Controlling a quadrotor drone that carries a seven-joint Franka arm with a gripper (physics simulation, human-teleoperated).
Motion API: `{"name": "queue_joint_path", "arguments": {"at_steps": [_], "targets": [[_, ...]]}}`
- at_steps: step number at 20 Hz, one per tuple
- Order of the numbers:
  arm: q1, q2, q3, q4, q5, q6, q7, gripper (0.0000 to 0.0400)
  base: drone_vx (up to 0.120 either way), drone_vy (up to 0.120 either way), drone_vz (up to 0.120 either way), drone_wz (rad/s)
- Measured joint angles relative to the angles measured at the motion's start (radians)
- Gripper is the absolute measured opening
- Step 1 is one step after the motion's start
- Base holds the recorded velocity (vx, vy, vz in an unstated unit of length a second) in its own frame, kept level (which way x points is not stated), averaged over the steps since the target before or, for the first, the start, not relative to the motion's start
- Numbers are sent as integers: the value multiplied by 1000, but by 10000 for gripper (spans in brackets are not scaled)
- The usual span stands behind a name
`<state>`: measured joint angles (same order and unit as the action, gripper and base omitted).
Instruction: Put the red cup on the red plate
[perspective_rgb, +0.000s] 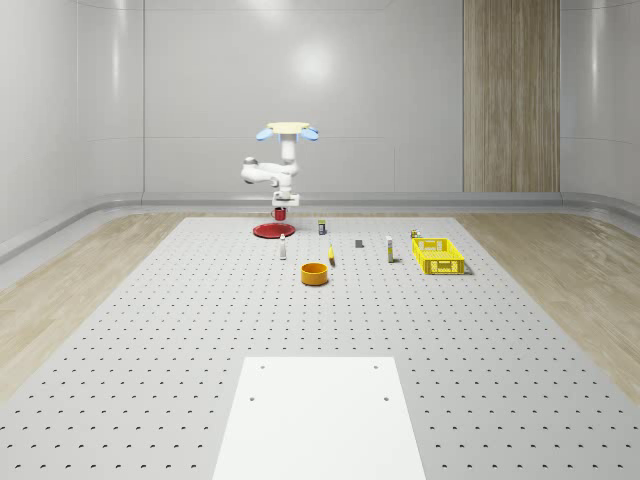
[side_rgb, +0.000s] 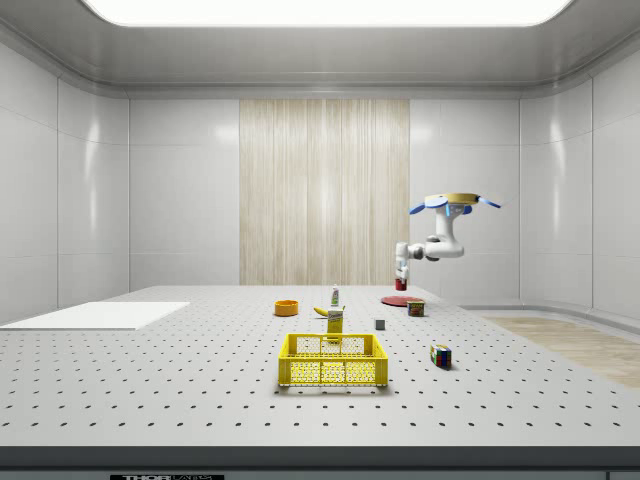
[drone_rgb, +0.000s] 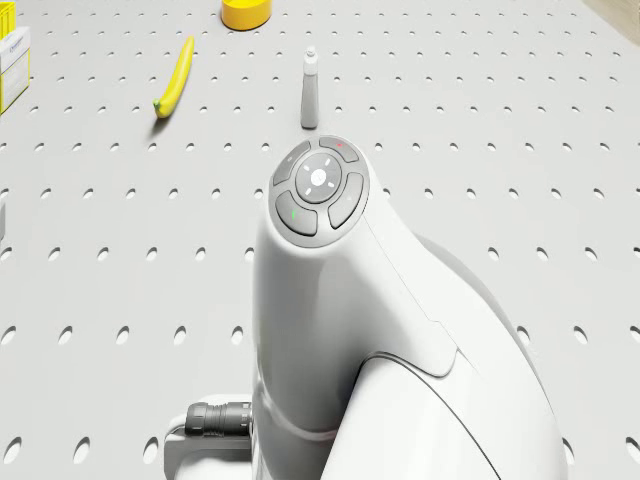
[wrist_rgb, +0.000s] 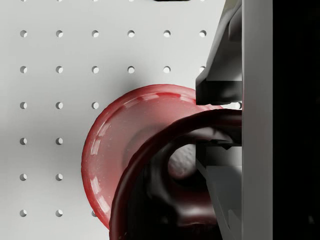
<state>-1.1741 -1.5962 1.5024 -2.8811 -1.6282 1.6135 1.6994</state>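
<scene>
From the wrist view, the red cup (wrist_rgb: 165, 185) is crowding close to the lens, its dark rim curving across and running off the edge, so I am seeing only part of it. My fingers (wrist_rgb: 222, 90) are closing on its wall: one pad is sitting just outside the rim and another below it, with the cup wall caught between them. Behind the cup, the red plate (wrist_rgb: 115, 145) is lying on the perforated table (wrist_rgb: 60, 70); the cup is covering much of it, and I cannot tell whether the cup is touching it or hanging just above.

In the drone view my own arm (drone_rgb: 360, 330) is blocking the cup and plate; past it a banana (drone_rgb: 174, 78), a small white bottle (drone_rgb: 310, 92) and an orange bowl (drone_rgb: 247, 12), cut by the frame, are lying on the table.

In the whole-scene view the drone (perspective_rgb: 287, 131) is hovering above the plate (perspective_rgb: 266, 230) at the far end of the table. My arm is bending out toward that view's left at the elbow, then dropping straight down, with the gripper (perspective_rgb: 282, 210) pointing downward and the cup (perspective_rgb: 282, 214) sitting just over the plate. The side view is showing the same pose, gripper (side_rgb: 401, 278) over the plate (side_rgb: 396, 299), with a yellow crate (side_rgb: 333, 361) in the foreground.
</scene>
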Motion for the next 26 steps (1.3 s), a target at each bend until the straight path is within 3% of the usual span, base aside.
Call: {"name": "queue_joint_path", "arguments": {"at_steps": [5,26], "targets": [[0,-2,0,0,1,2,0,100,-16,-120,0,0],[-42,1,-276,51,-262,84,8,100,0,0,0,0]]}}
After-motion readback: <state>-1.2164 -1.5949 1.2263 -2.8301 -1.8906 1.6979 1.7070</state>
